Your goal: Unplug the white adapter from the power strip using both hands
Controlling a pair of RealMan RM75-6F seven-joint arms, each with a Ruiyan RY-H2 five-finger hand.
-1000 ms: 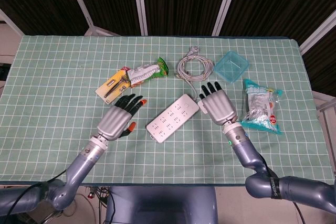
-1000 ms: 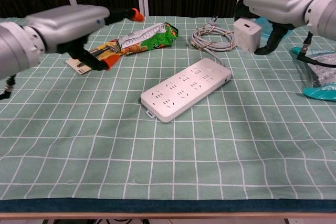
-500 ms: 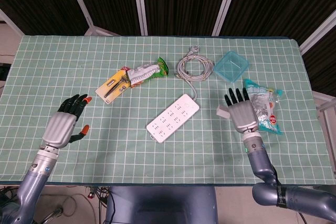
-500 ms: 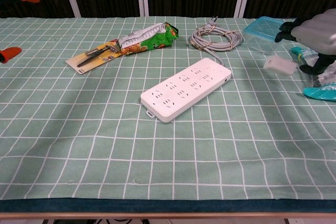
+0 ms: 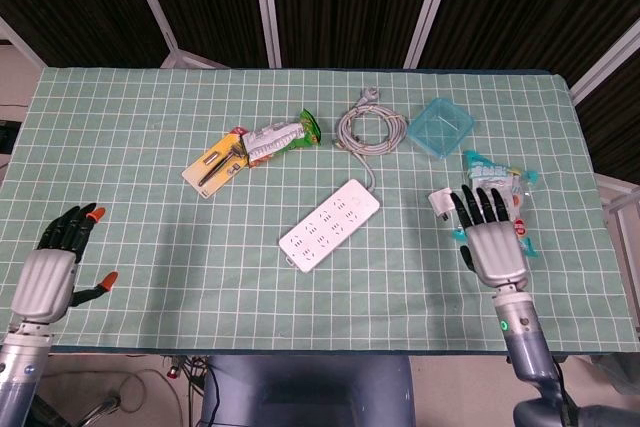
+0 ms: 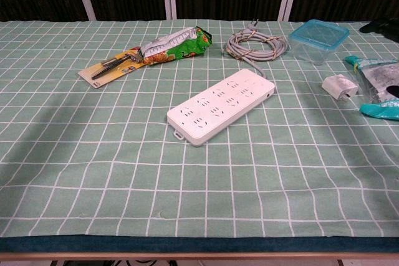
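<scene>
White adapter (image 6: pixel 340 86) is where your attention goes, but take the scene by size first. The green checked tablecloth (image 5: pixel 150 147) carries everything. Your power strip (image 5: pixel 329 225) lies diagonally mid-table with every socket bare, its grey cable (image 5: pixel 371 130) coiled just behind it. So the unplugging looks done: the adapter lies loose on the cloth, well apart from the strip, over on your right, just beside the teal snack bag (image 6: pixel 377 88) and in front of the blue lidded box (image 6: pixel 318 32).

Your right hand (image 5: pixel 490 237) hangs over the near right of the table, fingers spread and straight, holding nothing, fingertips close by the adapter and partly over the bag. Your left hand (image 5: pixel 55 267) is out at the near left edge, fingers apart, empty as well.

If you do go back for that adapter, expect a small, light, rigid plastic block with smooth faces, likely slippery. It won't crush, but it could skid or tip on the cloth if you nudge it. Take it across its two broad flat sides, thumb against fingers, and keep off the prong end. The strip is light too, so it would lift without a hand pressing it flat.
</scene>
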